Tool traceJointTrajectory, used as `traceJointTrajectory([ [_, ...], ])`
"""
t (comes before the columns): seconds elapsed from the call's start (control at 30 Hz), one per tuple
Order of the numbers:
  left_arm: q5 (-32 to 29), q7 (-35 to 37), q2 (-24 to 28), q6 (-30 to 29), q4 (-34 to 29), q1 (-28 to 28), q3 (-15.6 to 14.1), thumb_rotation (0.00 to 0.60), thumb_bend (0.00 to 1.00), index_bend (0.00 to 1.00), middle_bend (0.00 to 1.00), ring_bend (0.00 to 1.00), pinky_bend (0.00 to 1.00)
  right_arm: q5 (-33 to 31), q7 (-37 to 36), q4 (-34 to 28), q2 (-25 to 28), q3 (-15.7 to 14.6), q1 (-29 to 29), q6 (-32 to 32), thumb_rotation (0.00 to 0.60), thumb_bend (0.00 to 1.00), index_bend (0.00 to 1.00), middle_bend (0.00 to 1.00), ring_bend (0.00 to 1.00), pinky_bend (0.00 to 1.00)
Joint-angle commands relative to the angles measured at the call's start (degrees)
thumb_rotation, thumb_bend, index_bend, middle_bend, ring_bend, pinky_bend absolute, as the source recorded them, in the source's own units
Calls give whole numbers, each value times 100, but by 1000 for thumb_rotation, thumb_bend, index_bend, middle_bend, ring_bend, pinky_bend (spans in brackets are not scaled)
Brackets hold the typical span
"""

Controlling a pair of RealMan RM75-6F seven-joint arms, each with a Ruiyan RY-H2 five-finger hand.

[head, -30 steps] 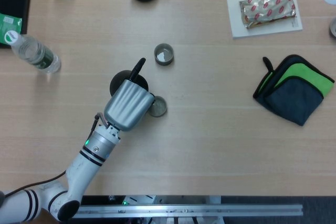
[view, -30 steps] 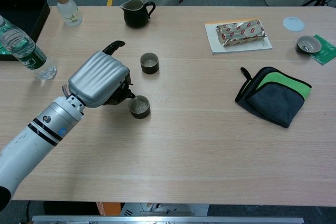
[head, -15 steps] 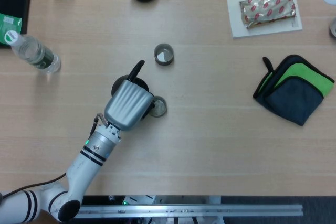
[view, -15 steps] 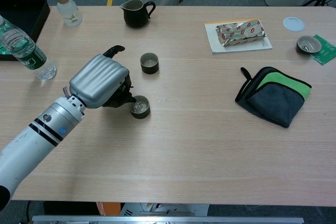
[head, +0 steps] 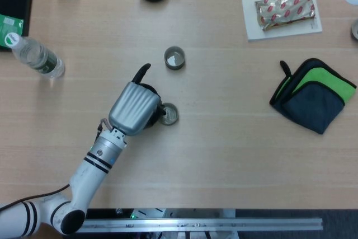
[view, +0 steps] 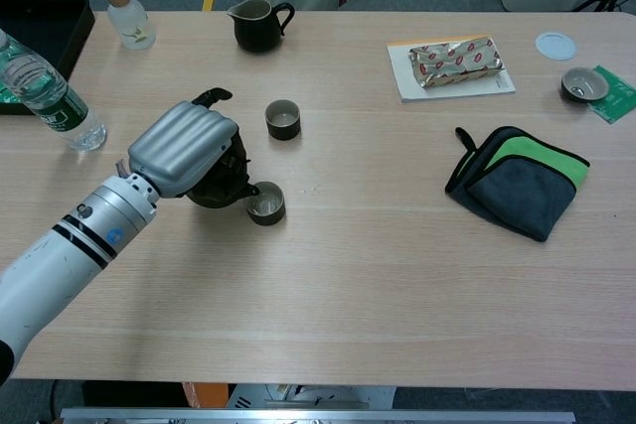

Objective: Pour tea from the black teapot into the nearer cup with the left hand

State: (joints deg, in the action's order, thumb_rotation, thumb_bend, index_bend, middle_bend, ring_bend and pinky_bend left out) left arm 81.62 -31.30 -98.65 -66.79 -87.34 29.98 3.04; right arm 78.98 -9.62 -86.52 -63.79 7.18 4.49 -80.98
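Observation:
My left hand (head: 133,109) (view: 182,149) grips the black teapot (head: 150,90) (view: 215,184), whose dark body shows under the silver back of the hand. One of the hand's black fingers sticks out past the hand on the far side. The pot's spout points right, at the left rim of the nearer cup (head: 168,114) (view: 265,208). That small dark cup stands upright with a pale inside. The farther cup (head: 174,58) (view: 283,119) stands behind it, apart from the hand. The right hand is not in view.
A black pitcher (view: 256,27) stands at the back. A water bottle (view: 45,91), a small glass bottle (view: 129,19) and a black tray (view: 40,22) are far left. To the right lie a green-and-black cloth (view: 517,181) and a foil packet on paper (view: 455,62).
The left hand has rolled slightly with the teapot, and its far finger has swung left. The spout stays by the nearer cup's rim. Both cups stay put.

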Motion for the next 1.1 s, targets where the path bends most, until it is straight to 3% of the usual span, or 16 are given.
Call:
traceJointTrajectory([
  [0.03,-24,107,22,-1,8,-1,34,600,361,946,1000,890,122,-7,3,-5,1,3,4,7,600,7,277,375,288,298],
  [0.63,-613,1040,255,222,233,-10,375,600,361,941,1000,877,122,6,26,-16,-16,2,26,25,600,7,277,375,288,298],
  [1.1,-1036,1552,333,396,556,-113,406,600,361,919,1000,853,122,5,61,-33,-17,-2,28,18,600,7,277,375,288,298],
])
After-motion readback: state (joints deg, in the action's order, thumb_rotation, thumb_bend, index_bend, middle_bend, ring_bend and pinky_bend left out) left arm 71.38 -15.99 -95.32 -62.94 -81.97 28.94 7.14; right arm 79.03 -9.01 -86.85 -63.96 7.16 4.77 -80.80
